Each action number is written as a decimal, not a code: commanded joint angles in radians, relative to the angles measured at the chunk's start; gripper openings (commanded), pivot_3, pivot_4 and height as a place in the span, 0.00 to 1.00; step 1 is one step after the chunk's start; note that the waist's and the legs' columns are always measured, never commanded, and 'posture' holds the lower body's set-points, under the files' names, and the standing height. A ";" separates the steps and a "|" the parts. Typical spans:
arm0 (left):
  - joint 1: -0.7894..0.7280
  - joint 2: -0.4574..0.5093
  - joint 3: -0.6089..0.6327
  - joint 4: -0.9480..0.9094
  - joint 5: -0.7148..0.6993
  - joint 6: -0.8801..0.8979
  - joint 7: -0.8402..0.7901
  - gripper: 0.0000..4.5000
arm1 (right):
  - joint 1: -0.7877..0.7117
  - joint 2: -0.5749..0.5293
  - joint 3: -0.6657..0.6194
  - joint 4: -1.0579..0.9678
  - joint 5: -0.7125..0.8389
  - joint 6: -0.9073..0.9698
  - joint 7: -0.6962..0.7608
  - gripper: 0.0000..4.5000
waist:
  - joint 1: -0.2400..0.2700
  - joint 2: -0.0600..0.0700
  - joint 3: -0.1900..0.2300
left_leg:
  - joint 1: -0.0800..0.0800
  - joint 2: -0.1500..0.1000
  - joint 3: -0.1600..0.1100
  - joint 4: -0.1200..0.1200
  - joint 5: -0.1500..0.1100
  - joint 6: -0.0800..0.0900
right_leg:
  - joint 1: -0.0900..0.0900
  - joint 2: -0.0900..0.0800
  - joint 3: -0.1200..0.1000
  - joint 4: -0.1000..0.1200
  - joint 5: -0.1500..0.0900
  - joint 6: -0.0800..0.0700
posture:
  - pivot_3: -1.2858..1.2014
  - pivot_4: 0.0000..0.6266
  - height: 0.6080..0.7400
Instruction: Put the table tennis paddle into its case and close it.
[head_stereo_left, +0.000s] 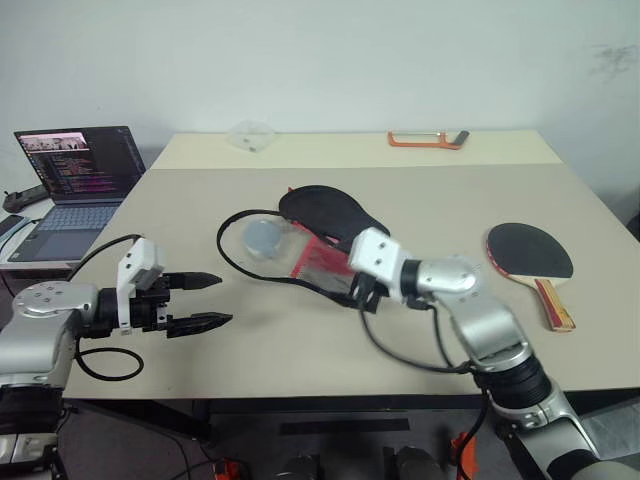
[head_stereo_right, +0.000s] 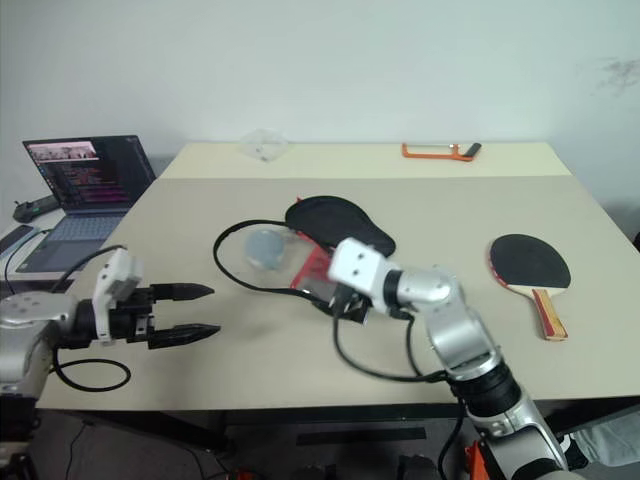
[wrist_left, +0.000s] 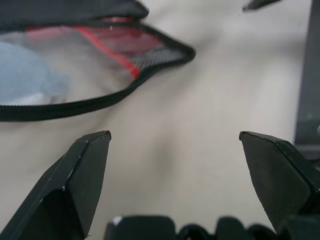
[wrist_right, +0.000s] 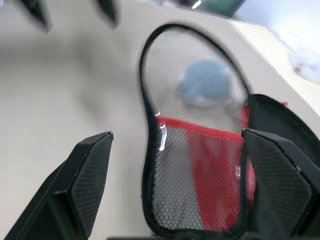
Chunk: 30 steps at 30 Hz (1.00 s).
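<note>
The case lies unzipped in the middle of the table, its black half toward the back. Its flap, with a clear window and red mesh, is spread toward the front, and a round bluish-grey thing shows through the window. The table tennis paddle lies flat at the right, black face up, with its wooden handle toward the front edge. My right gripper hovers open just over the flap's mesh end, holding nothing. My left gripper is open and empty at the front left, pointing toward the case from a hand's width away.
An open laptop stands on a side table at the left. An orange-handled tool and a clear plastic piece lie at the back of the table. Bare tabletop separates case and paddle.
</note>
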<state>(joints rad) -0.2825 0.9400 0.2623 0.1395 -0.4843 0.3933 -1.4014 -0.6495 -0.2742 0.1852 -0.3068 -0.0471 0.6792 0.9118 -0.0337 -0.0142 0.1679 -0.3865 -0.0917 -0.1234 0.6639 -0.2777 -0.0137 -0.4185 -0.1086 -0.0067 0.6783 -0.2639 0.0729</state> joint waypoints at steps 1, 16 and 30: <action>-0.038 0.025 0.058 -0.094 -0.074 0.058 0.035 1.00 | -0.057 0.025 -0.102 0.042 0.049 0.052 -0.112 0.99 | 0.001 0.000 0.000 | 0.000 0.000 0.000 0.000 0.000 0.000 | 0.000 0.000 0.000 0.000 0.000 0.000 | 0.52 0.24 1.00; -0.308 -0.048 -0.117 0.103 0.044 -0.013 0.083 1.00 | -0.311 0.173 -0.204 0.861 0.051 -0.125 -0.529 0.99 | -0.023 0.000 0.000 | 0.001 0.000 0.002 -0.002 0.003 -0.006 | -0.001 0.000 0.002 0.001 0.002 -0.003 | 0.52 0.24 1.00; -0.373 -0.078 -0.178 0.176 0.082 -0.076 0.054 1.00 | -0.503 0.211 -0.263 1.473 0.071 -0.466 -0.622 0.99 | -0.050 0.000 0.000 | 0.000 0.000 0.003 -0.003 0.004 -0.006 | -0.001 0.001 0.003 0.000 0.002 -0.003 | 0.52 0.24 1.00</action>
<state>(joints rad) -0.6265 0.8582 0.0766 0.3217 -0.4059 0.3353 -1.3444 -1.1174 -0.0694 -0.0770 1.1554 0.0237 0.2417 0.2831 -0.0840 -0.0142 0.1679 -0.3865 -0.0913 -0.1202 0.6614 -0.2742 -0.0195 -0.4199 -0.1080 -0.0033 0.6783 -0.2623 0.0701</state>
